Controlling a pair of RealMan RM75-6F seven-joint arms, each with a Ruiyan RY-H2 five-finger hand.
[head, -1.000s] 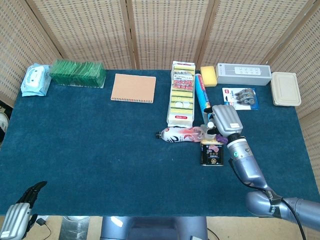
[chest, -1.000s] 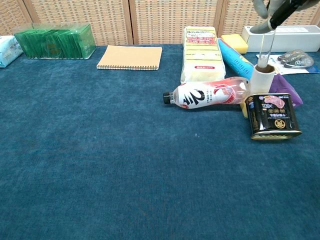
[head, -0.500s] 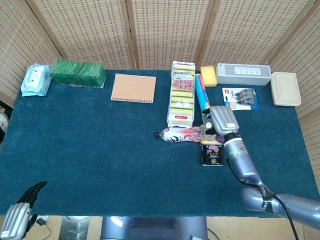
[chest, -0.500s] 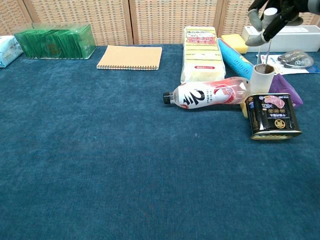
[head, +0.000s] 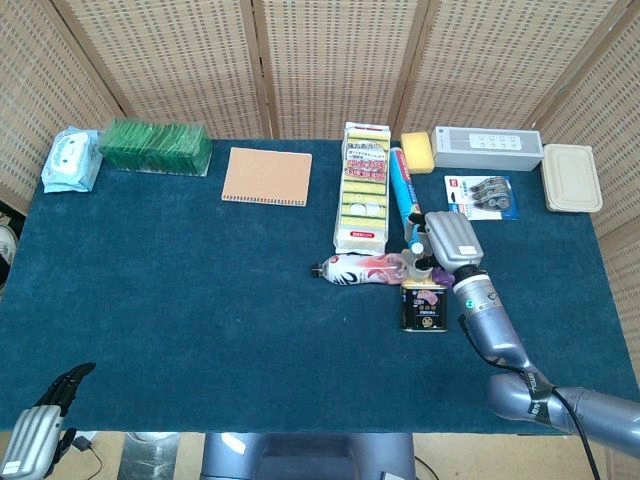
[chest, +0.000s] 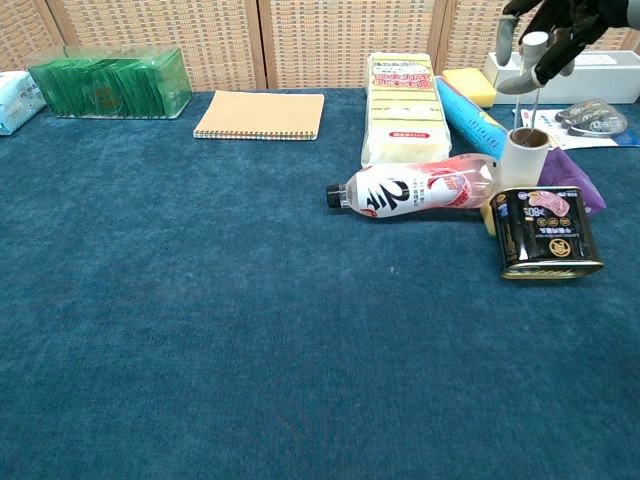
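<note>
The white cup (chest: 523, 158) stands just below the right hand (chest: 545, 40).

A large "2" on the lying bottle (chest: 415, 188) — nothing else legible.

Woven cane screen panels (head: 330, 60) back a blue-carpeted table (head: 180, 290).

Right arm extends from the table's near right corner toward mid-table. Right hand (head: 452, 240) is raised above the surface, back plate uppermost; in the chest view its fingers (chest: 507, 38) are around a white-capped clear tube standing in the white cup. Left hand (head: 35, 432) sits off the near left corner, fingers wide open, nothing held.
</note>
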